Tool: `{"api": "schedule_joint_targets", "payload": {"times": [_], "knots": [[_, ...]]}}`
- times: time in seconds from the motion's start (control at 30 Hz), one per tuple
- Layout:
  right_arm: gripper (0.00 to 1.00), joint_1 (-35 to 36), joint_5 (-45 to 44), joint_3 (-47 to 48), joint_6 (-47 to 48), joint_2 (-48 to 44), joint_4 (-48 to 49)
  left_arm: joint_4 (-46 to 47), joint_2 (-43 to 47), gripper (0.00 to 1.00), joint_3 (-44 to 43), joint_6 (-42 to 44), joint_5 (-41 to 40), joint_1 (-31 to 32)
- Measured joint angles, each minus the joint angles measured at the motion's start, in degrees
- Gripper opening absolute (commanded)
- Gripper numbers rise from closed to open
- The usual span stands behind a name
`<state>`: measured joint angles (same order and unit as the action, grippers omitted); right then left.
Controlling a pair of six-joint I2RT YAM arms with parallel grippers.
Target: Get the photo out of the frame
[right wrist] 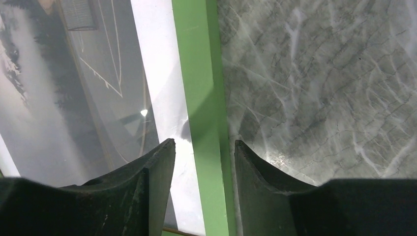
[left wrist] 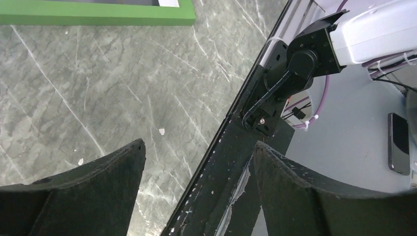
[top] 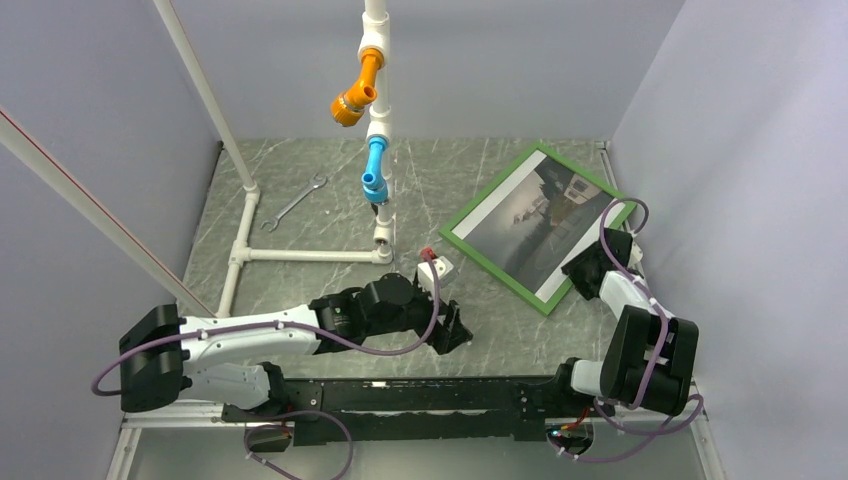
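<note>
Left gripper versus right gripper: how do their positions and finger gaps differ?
The left gripper hangs over bare table by the black rail, apart from the frame; the right gripper sits at the frame's edge. The left gripper's fingers stand wide with nothing between them; the right gripper's stand narrower, straddling the green moulding. Both are open, gripping nothing.

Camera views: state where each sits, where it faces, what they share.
Top external: above and behind, looking down on the table; left arm, right arm show.
Left wrist: on its arm, facing down at table and base rail; left pincer shows.
Right wrist: on its arm, facing down; right pincer straddles the frame beside the photo.
Shared: the frame, in all three.
</note>
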<state>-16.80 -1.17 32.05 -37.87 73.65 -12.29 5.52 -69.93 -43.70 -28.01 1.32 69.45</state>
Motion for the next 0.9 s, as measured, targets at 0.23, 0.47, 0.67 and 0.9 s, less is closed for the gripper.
{"api": "schedule_joint_targets", "payload": {"times": [0.23,0.47,0.67,0.9], "knots": [[0.42,0.0,0.0,0.0,-0.7,1.9,0.9,-3.3,-2.7,0.83,-3.5,1.0,-1.0,0.7],[0.22,-0.2,0.2,-1.1,-1.4,1.8,2.4,-5.4,-2.9,0.90,-5.1,1.5,-4.3,1.8],[0.00,-0.3,0.4,-1.9,-1.3,1.1,3.3,-7.1,-4.7,0.99,-6.8,2.1,-9.9,2.7],[0.00,-0.3,1.5,-1.4,0.0,1.2,2.2,-10.0,-10.3,0.99,-11.0,6.3,-15.9,3.4]]}}
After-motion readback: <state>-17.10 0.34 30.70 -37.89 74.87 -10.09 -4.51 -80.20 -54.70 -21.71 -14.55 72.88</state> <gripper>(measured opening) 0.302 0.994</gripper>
